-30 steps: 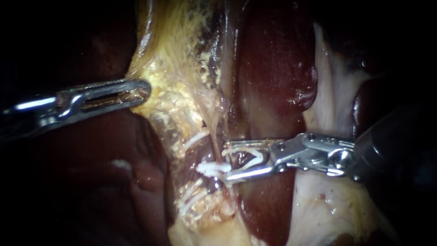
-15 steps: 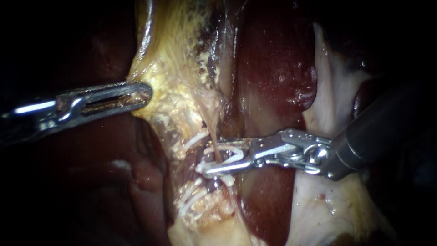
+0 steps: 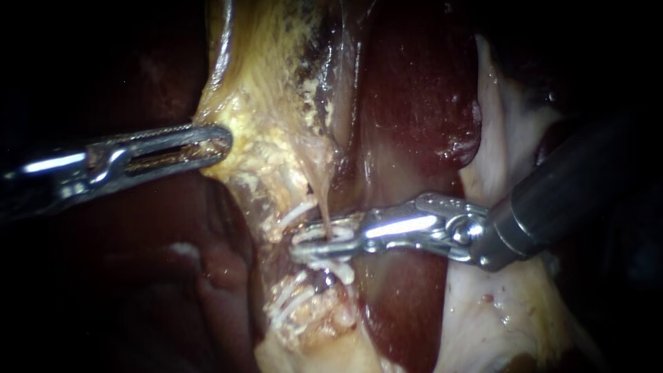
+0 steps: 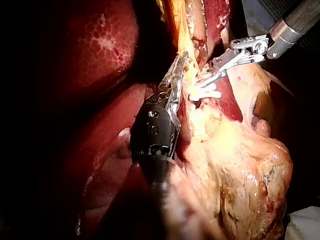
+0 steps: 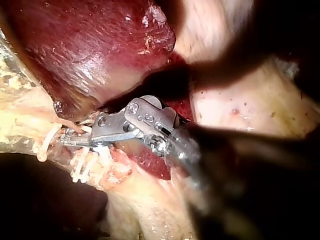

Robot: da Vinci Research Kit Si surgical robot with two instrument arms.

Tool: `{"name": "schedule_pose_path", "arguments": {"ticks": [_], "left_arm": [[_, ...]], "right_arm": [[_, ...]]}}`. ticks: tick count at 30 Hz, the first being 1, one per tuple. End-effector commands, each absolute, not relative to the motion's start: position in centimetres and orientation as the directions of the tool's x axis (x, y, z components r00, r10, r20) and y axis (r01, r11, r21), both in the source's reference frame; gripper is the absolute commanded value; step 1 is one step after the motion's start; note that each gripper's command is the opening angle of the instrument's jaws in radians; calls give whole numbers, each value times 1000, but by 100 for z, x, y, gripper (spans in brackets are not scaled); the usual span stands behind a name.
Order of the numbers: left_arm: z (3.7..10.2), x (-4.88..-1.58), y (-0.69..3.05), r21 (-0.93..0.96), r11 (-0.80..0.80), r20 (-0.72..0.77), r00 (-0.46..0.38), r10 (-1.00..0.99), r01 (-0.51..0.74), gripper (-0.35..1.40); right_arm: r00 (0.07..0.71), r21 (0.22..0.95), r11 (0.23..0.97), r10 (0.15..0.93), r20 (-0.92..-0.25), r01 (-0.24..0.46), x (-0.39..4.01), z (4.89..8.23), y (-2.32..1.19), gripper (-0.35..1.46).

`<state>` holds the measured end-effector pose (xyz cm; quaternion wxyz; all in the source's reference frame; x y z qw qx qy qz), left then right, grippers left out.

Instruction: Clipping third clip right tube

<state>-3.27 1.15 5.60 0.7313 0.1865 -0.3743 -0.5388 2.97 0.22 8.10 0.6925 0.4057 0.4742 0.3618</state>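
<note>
My right instrument (image 3: 298,243) comes in from the right, its jaws pressed together on a white clip (image 3: 323,237) that sits across the thin tan tube (image 3: 320,198). The right wrist view shows those jaws (image 5: 67,141) closed at the tube, between other white clips. One such clip (image 3: 295,211) lies just above the jaws and more clips (image 3: 290,304) just below. My left instrument (image 3: 224,140) holds the edge of the yellow fatty tissue (image 3: 262,117) with its jaws shut on it. In the left wrist view those jaws (image 4: 182,57) lie on the same tissue.
A dark red liver lobe (image 3: 414,103) lies behind the right instrument's jaws. Pale whitish tissue (image 3: 504,138) fills the right side, partly covered by the right shaft (image 3: 552,200). Dark liver (image 3: 173,276) lies below the left instrument. A yellow lumpy mass (image 4: 240,165) sits beside the left shaft.
The right instrument slid leftward over the tube with its clip. Its jaws went from wide apart to pressed together on the clip. The left instrument held still.
</note>
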Motion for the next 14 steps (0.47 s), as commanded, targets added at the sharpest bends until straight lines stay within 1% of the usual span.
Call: {"name": "schedule_pose_path", "arguments": {"ticks": [1, 7, 14], "left_arm": [[560, -327, 115, 676, 350, 346, 139, -928, 649, -35], [561, -327, 116, 676, 350, 346, 139, -928, 649, -35], [561, -327, 116, 676, 349, 346, 139, -928, 649, -35]], "right_arm": [[296, 904, 409, 885, -360, -126, 297, 813, 20, -35], [309, 904, 405, 885, -349, -138, 298, 817, 16, -35], [306, 905, 400, 888, -344, -143, 298, 817, 16, -35]]}}
